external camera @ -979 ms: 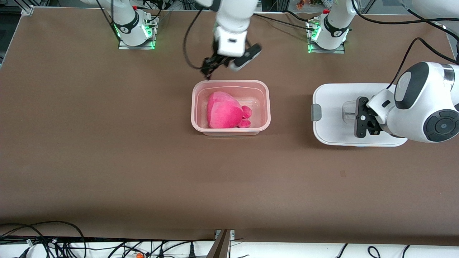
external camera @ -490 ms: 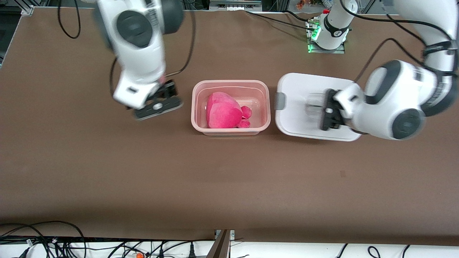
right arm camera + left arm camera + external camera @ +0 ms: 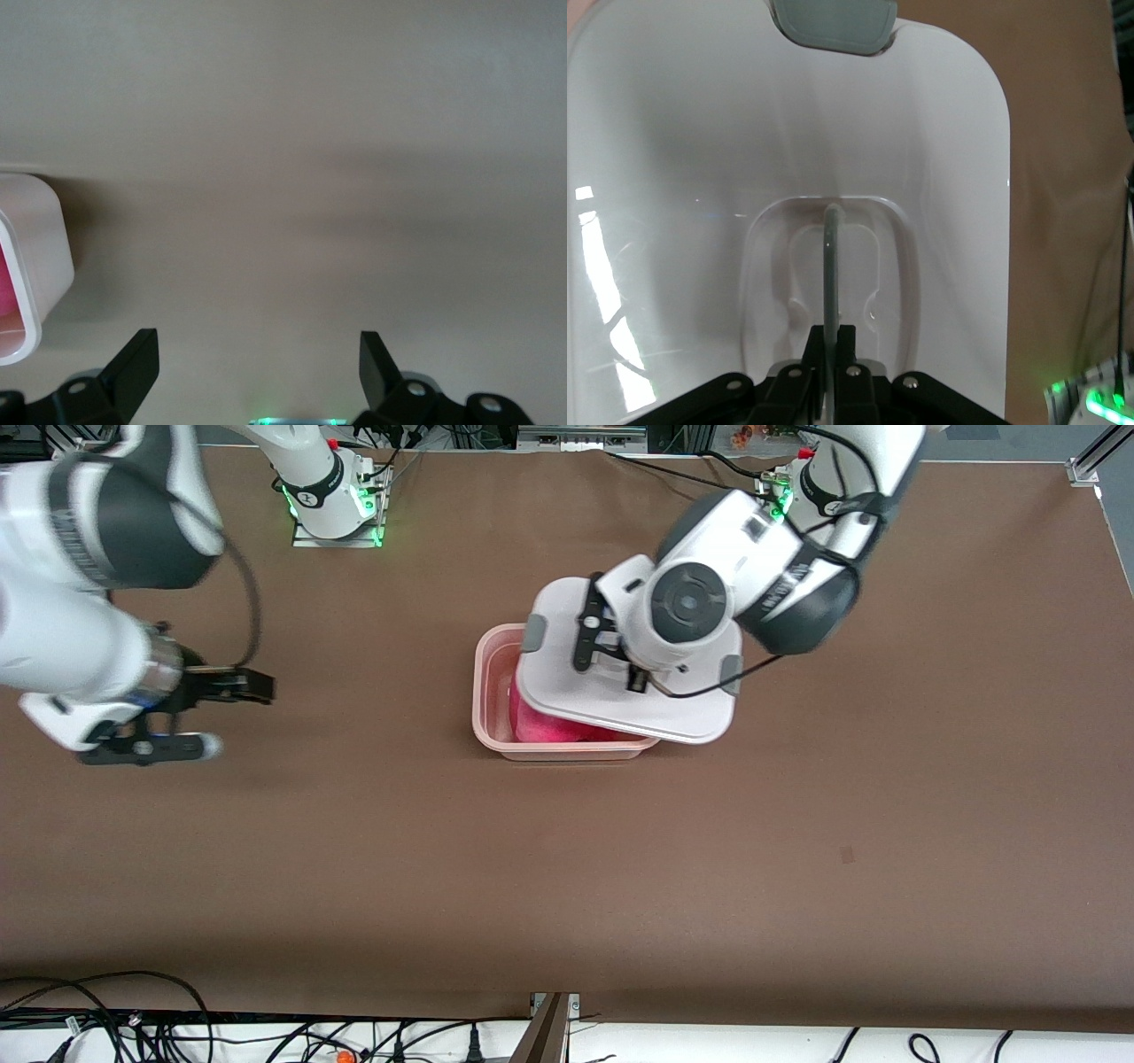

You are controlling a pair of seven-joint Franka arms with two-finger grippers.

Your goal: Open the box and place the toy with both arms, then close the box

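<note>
White plastic lid (image 3: 620, 691), light and stiff: your left gripper (image 3: 829, 372) fingers pinch its handle (image 3: 830, 266) over the box (image 3: 485, 691); right gripper (image 3: 257, 367) idles open-fingered.

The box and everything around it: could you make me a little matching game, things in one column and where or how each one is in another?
Things:
1. white lid
2. pink plush toy
3. left gripper
4. right gripper

States:
A. open, holding nothing, over bare table toward the right arm's end
B. lying inside the box, mostly covered
C. tilted over the box, not yet seated
D. shut on the lid's clear centre handle

Pairs: 1-C, 2-B, 3-D, 4-A
</note>
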